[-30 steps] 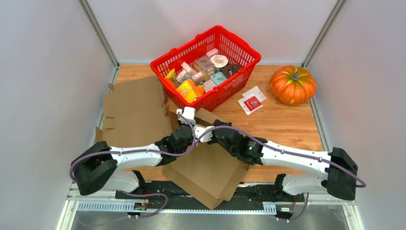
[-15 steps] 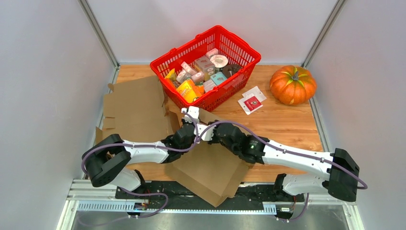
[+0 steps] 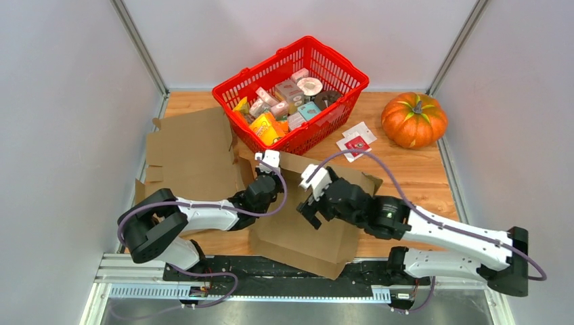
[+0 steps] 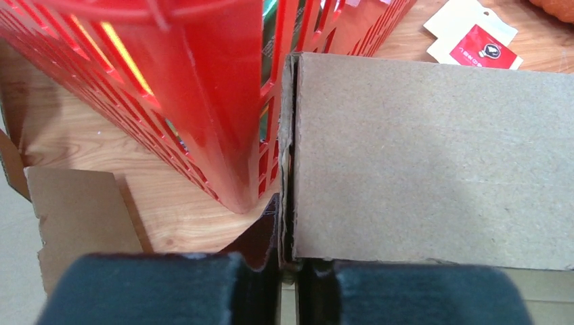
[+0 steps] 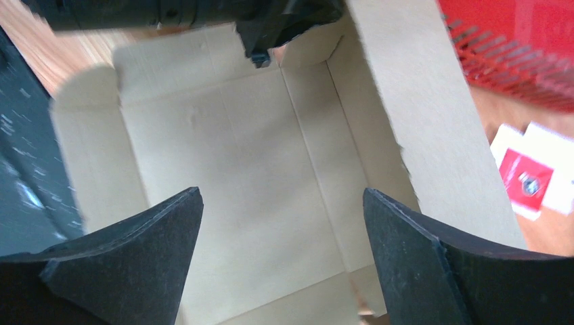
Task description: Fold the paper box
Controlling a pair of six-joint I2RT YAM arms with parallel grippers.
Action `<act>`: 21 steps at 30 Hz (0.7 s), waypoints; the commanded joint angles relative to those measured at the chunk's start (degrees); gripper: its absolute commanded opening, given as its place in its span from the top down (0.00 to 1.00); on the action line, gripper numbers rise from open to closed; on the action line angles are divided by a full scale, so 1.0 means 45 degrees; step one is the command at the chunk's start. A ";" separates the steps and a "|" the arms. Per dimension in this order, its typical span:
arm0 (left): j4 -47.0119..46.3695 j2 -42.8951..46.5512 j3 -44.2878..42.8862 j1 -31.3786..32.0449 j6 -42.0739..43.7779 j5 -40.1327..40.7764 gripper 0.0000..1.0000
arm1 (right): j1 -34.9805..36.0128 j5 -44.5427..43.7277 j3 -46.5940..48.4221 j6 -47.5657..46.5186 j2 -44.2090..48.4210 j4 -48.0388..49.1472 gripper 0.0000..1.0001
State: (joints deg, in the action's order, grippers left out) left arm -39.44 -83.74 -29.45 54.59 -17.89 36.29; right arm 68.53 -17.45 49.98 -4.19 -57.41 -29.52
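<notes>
Cardboard box point(image 4: 433, 162) edge inside left gripper point(image 4: 288, 267)

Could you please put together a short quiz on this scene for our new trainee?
1. True or false: the right gripper is clamped on the cardboard box.
2. What does the left gripper pinch? A) nothing at all B) the box's upright wall C) the box's flat bottom panel
3. Which orange object lies to the right of the red basket?
Key: 1 false, it hangs open over the box. 2 B. 3 the pumpkin.
</notes>
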 commanded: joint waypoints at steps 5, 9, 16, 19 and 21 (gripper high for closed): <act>0.0151 0.0427 0.0725 -0.0041 -0.0283 -0.0351 0.70 | -0.3407 0.1978 0.2116 0.6805 0.1039 -0.1644 0.09; 0.0190 -0.0002 0.0218 -0.0041 0.0068 -0.0137 0.68 | -0.5636 0.4868 0.2176 0.7765 0.0805 -0.0652 0.21; 0.0347 -0.0940 -0.0720 -0.0099 0.0304 0.0235 0.75 | -0.6850 0.5597 0.2137 0.8000 -0.0659 0.0347 0.43; 0.0288 -0.1331 -0.0837 -0.0197 0.0245 0.0236 0.82 | -0.6851 0.5578 0.1689 0.8137 -0.1011 0.0738 0.50; 0.0230 -0.1507 -0.0838 -0.0236 0.0226 0.0274 0.97 | -0.6851 0.5403 0.1026 0.8331 -0.1109 0.1204 0.58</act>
State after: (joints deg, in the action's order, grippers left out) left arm -37.47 -89.21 -31.62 54.11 -17.45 36.56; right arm 37.91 5.67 57.34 30.76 -62.06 -29.91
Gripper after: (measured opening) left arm 0.143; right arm 0.460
